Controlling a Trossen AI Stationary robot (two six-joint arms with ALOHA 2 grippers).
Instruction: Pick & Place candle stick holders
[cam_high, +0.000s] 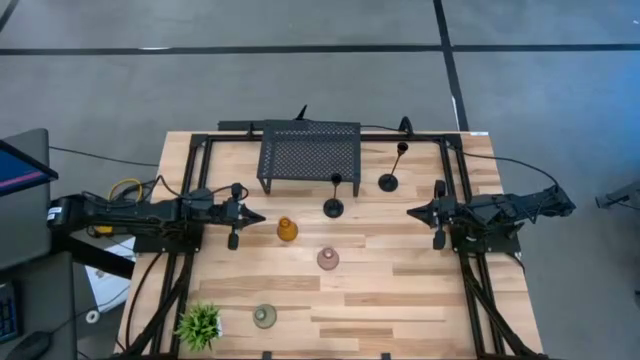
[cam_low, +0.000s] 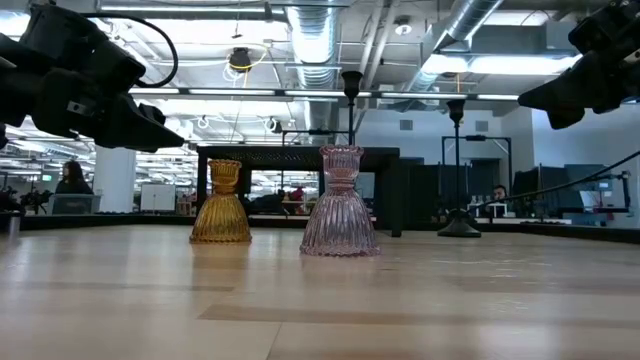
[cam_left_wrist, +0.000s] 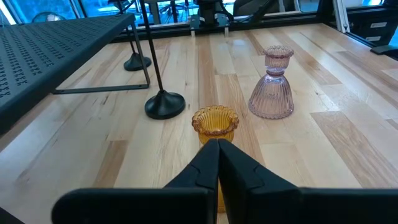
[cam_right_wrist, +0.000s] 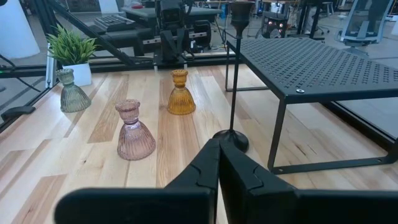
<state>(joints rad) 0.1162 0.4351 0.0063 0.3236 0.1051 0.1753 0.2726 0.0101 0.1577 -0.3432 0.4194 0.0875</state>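
The light is bright and even, and it comes from ceiling lamps (cam_low: 470, 62) that show as white glare in the low view. On the table (cam_high: 400, 290) the shadows are soft and short. The pink holder (cam_low: 340, 203) and the amber holder (cam_low: 221, 203) glow, because light passes through the glass. The near table surface in the low view is blurred.

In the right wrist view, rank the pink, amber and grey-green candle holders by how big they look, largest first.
1. pink holder, looks largest, though it also sits nearest the camera.
2. amber holder.
3. grey-green holder, close to the amber one in apparent size, and both stand farther back, so the order of these two is unsure.
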